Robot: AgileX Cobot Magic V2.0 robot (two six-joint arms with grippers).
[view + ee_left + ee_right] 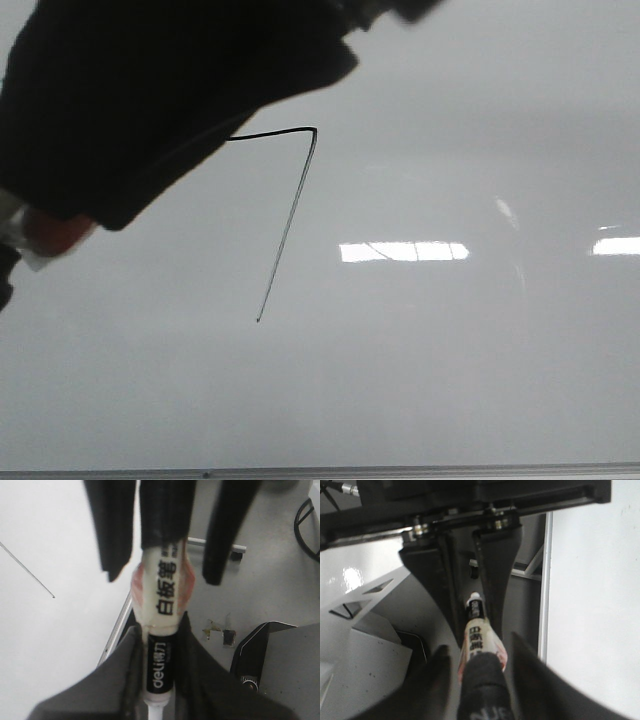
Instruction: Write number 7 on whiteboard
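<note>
The number 7 (290,225) is drawn in thin black line on the whiteboard (450,380); the end of its top bar is hidden behind a blurred dark arm (150,90). My left gripper (160,630) is shut on a white marker (161,665) with a black label, held off the board's edge. My right gripper (480,647) stands open around the marker's black cap (480,690), with gaps on both sides. The cap (165,515) sits on the marker. The 7's stem end shows in the left wrist view (27,570).
Bright rectangular reflections (400,251) lie on the board. A thin grey frame edge (400,470) runs along the bottom. Beside the board are the grey floor, a black base (270,650) and a white metal bracket (370,595).
</note>
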